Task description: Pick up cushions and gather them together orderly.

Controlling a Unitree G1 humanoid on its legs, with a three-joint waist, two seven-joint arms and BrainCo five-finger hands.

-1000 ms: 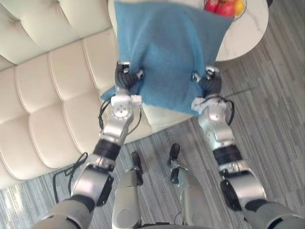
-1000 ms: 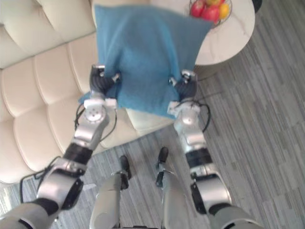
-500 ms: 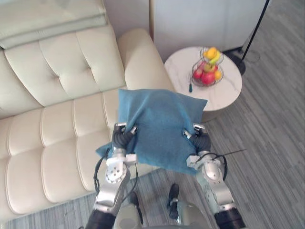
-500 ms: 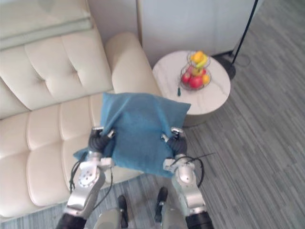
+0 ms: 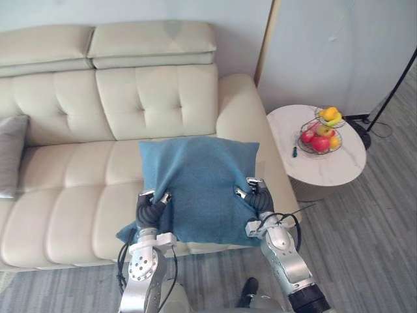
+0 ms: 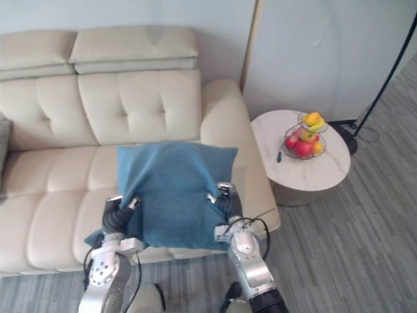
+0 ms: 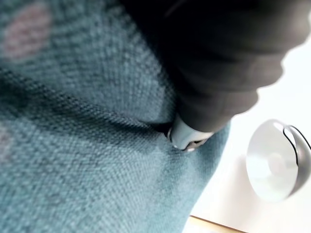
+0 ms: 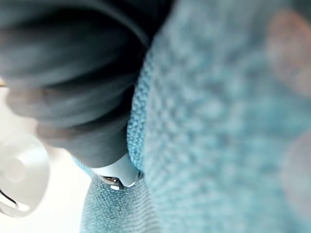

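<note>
Left hand (image 5: 151, 207) and right hand (image 5: 258, 199) pinch blue cushion (image 5: 199, 186) above sofa (image 5: 78, 176). Grey cushion (image 5: 12, 153) far left. Side table (image 5: 326, 168) with fruit basket (image 5: 319, 134) to the right.

Square blue cushion (image 5: 199, 186) aloft over sofa (image 5: 65, 130)

A big cream leather sofa (image 6: 130, 111) stands by the wall. Over the front of the sofa's seat is a blue square cloth cushion (image 6: 172, 189), lifted off it. The left robot hand (image 6: 112, 218) pinches one lower side of the cushion, and the right robot hand (image 6: 229, 205) pinches the other. Next to the sofa's arm rest stands a round white stone table (image 6: 326, 171) with a wire basket of red and yellow fruit (image 6: 303, 138) on it. At the sofa's other end, a grey cushion (image 6: 3, 147) peeks in.
</note>
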